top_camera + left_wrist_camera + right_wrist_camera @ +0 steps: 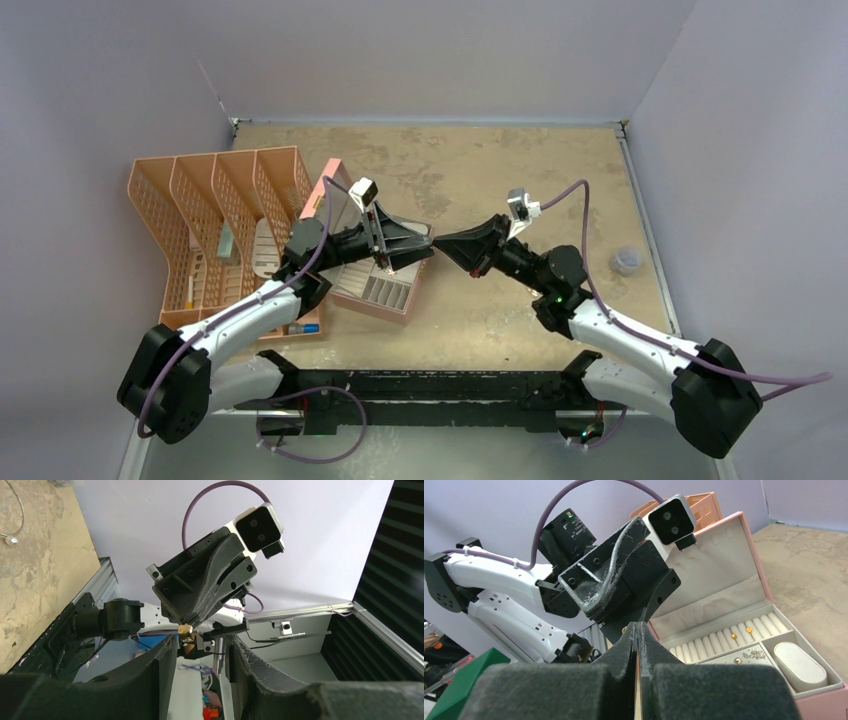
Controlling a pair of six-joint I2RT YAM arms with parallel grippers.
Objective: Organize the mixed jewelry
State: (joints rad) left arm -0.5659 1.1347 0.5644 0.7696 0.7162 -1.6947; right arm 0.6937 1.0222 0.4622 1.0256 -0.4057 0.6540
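Observation:
Both grippers meet tip to tip above the table beside the open pink jewelry box (395, 292). My right gripper (442, 245) is shut, and a small gold stud (186, 632) is pinched at its tip. In the right wrist view its fingers (630, 640) press flat together. My left gripper (200, 642) is open, its jaws apart on either side of that stud, which sits close to one finger (162, 657). More gold studs (734, 636) sit in the box's white ring rolls, and another (738, 660) lies in the tray below. A thin silvery wire hoop (20, 510) lies on the table.
An orange mesh organizer (215, 215) with several compartments stands left of the box. A small clear cup (626, 262) sits near the table's right edge. A white oval cushion (799, 664) fills one box compartment. The box lid (724, 565) stands raised behind the tray.

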